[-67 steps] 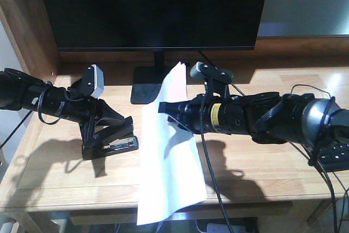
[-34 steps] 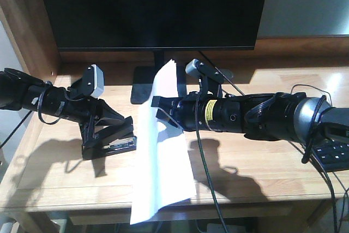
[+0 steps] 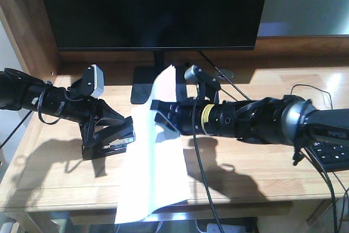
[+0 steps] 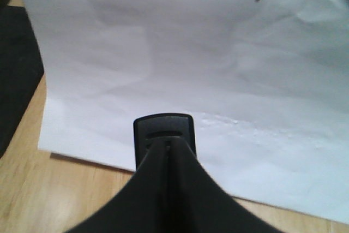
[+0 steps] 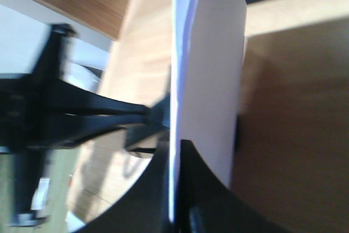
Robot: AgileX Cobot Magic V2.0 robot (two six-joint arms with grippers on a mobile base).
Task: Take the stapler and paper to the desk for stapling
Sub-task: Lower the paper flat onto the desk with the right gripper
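Paper (image 3: 155, 173) is pinched by R claw (image 3: 161, 112); its edge is overlapped by stapler (image 3: 112, 141), clamped in L claw (image 3: 101, 126).

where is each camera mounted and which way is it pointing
Front view: high behind both arms, facing the monitor over the desk; both arms show.
Left wrist: on the left gripper, looking along the stapler at the paper.
Right wrist: on the right gripper, looking along the paper's edge toward the left arm; own fingers low in frame.
All three share the paper.
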